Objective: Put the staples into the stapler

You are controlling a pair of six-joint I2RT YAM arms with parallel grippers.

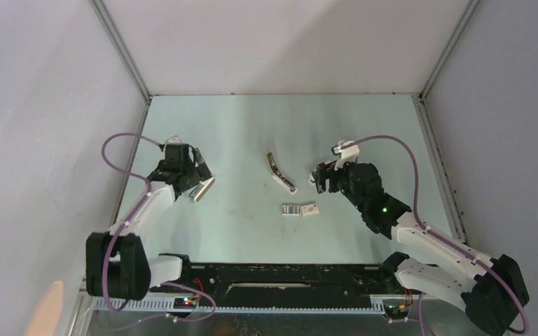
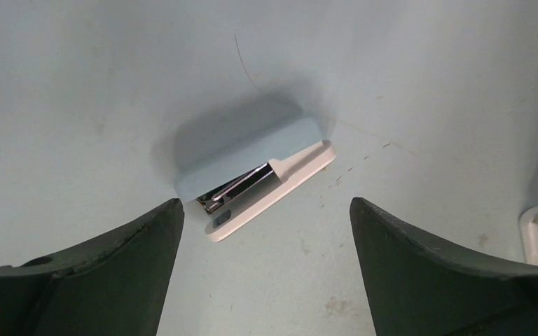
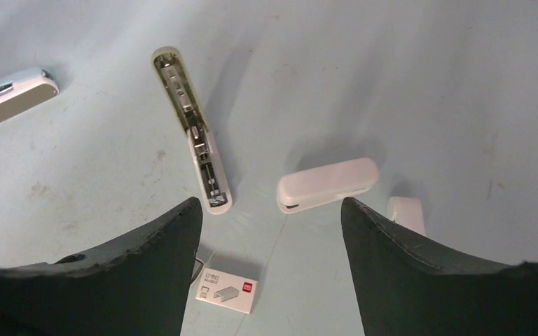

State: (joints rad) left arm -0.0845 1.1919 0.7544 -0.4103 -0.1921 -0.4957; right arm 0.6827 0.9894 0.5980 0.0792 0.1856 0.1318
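Our left gripper (image 2: 265, 204) and right gripper (image 3: 272, 201) gape wide, empty; we should drop the right squarely over the staples (image 1: 291, 209), avoiding the white box (image 1: 310, 208).

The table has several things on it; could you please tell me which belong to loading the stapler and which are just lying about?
For the job:
- staples, the striped block
- open stapler, swung open and apparently ready to load

Lying about, as far as I can tell:
- blue stapler, closed
- white stapler, closed
- small white box, beside the staples
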